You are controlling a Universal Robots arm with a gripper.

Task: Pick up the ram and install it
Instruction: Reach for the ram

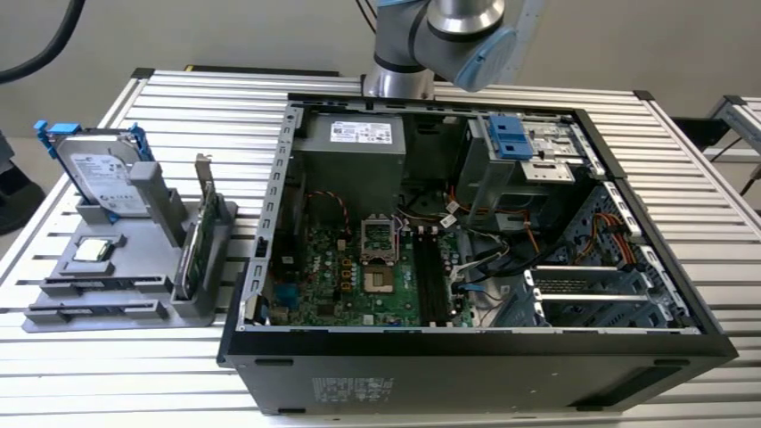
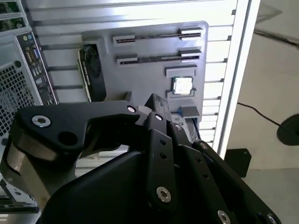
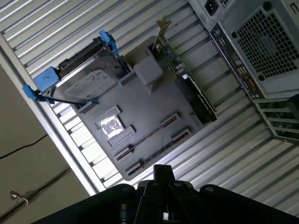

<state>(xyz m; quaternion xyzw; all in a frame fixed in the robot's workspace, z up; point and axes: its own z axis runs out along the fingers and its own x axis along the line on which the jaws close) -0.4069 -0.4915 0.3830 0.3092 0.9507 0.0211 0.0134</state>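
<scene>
A thin dark strip, seemingly the ram [image 2: 156, 58], stands on edge between the end clips of a slot in the grey holder [image 2: 154, 74]. In the exterior view this holder [image 1: 131, 267] sits on the table at the exterior view's left of the open computer case [image 1: 476, 348], and the ram [image 1: 102, 284] is near its front. The black memory slots [image 1: 432, 276] lie on the motherboard inside the case. My gripper [image 3: 163, 175] hangs well above the holder, its black body [image 2: 154, 105] in both wrist views. The arm [image 1: 458, 36] reaches in behind the case.
The holder also carries a silver hard drive in a blue frame [image 1: 102, 174], a processor chip [image 1: 95, 251] and a green card with a metal bracket [image 1: 205, 236]. Cables and a blue-tabbed drive cage [image 1: 523, 147] crowd the case. The table is slatted metal [image 1: 178, 107].
</scene>
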